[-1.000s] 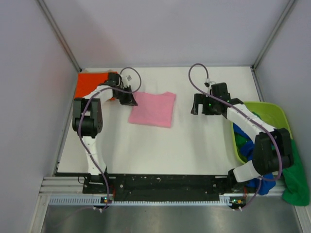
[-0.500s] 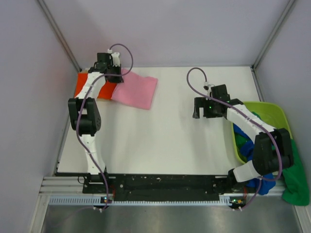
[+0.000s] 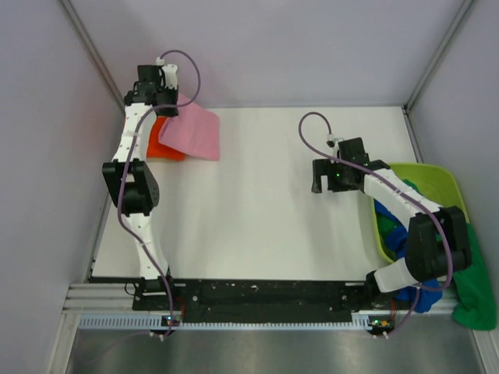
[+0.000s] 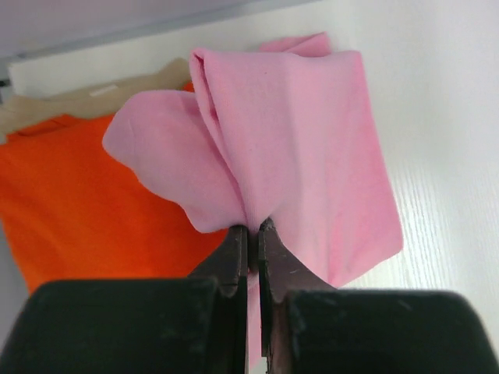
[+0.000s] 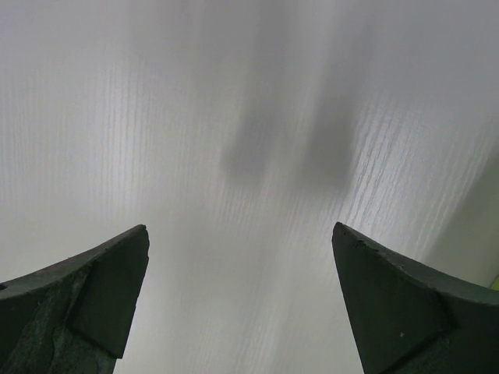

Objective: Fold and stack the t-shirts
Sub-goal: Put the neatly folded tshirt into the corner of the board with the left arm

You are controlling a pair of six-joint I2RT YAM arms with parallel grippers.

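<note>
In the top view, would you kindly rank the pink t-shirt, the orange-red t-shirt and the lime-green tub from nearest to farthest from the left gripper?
1. The pink t-shirt, pinched in the jaws of the left gripper.
2. The orange-red t-shirt, partly under it in the far-left corner.
3. The lime-green tub, across at the right edge.
</note>
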